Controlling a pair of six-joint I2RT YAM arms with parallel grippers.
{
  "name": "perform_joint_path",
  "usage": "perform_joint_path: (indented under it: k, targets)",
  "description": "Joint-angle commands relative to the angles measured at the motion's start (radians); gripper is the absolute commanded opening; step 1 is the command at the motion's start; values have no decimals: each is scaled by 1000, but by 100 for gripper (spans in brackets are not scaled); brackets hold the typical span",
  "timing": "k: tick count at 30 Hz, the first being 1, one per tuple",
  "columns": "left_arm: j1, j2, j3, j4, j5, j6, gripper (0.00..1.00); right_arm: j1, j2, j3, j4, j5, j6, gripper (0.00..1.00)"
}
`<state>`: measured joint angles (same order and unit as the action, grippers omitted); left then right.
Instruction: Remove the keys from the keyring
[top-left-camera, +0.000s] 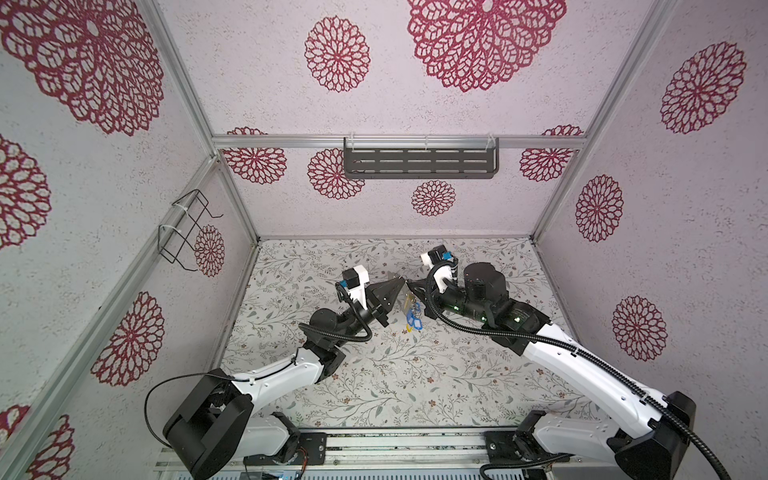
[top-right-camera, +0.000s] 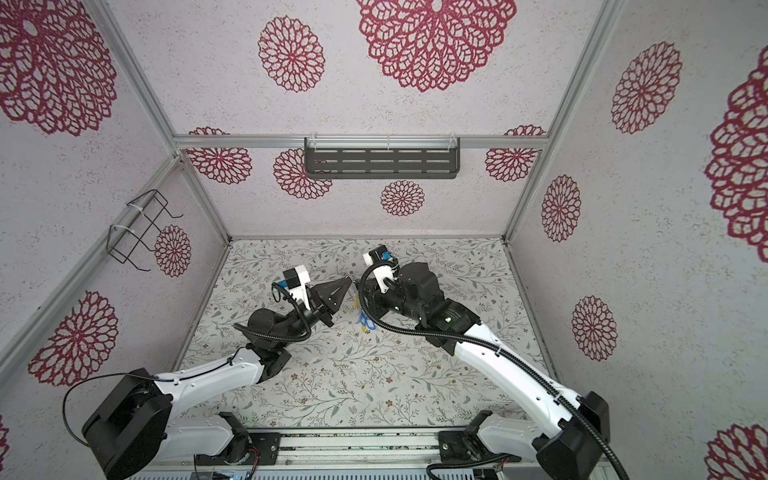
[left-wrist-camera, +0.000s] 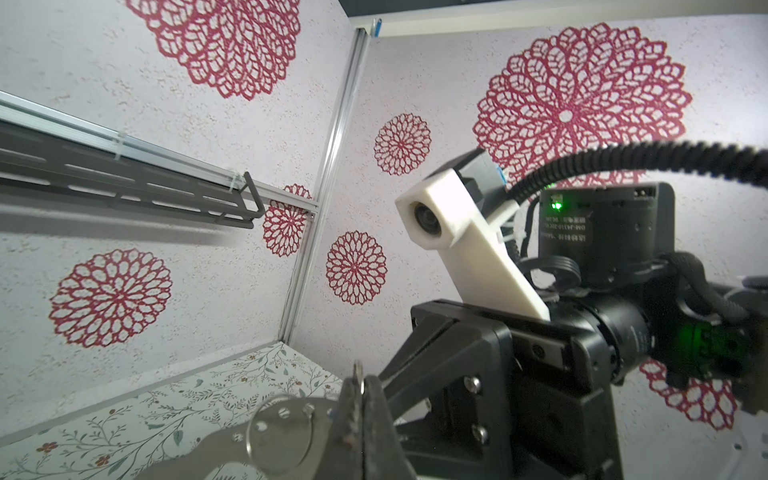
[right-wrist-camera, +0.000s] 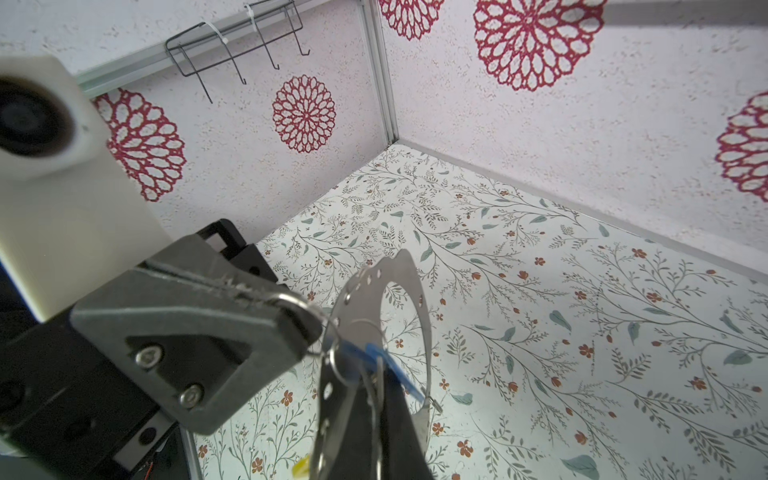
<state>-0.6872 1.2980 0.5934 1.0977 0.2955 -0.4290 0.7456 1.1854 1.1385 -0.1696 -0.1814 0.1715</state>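
Left gripper (top-left-camera: 401, 284) pinches a small silver loop (right-wrist-camera: 291, 297) threaded on the keyring (right-wrist-camera: 361, 291), held above the worktop (top-left-camera: 374, 374) middle; right gripper (right-wrist-camera: 376, 384) is closed beside it, grip unclear. Keys (top-left-camera: 413, 321) dangle beneath.

The place is a robotics lab test cell. A slotted dark shelf (top-left-camera: 420, 163) is zip-tied to a bare aluminium frame (top-left-camera: 282, 142) that holds flower-papered wall panels (top-left-camera: 83, 199). Left of the shelf hangs a wire rack (top-left-camera: 185, 228). Below the shelf, two robot arms (top-left-camera: 274, 374) rise from a base rail (top-left-camera: 399, 446) at the near edge of the floral-papered desk (top-left-camera: 395, 374).
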Motion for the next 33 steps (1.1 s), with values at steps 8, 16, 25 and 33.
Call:
perform_joint_path:
  k: [8, 16, 25, 33]
  targets:
    - [-46, -210, 106, -576, 128, 755, 0, -97, -73, 19, -179, 135, -63, 0]
    - [-91, -214, 124, -781, 12, 1024, 0, -98, -104, -4, -159, 138, -63, 0]
    - [-105, -202, 103, -825, -30, 1086, 0, -97, -112, 42, -178, 142, -79, 0]
    - [-112, -176, 92, -836, -71, 1098, 0, -95, -127, 95, -194, 104, -73, 0]
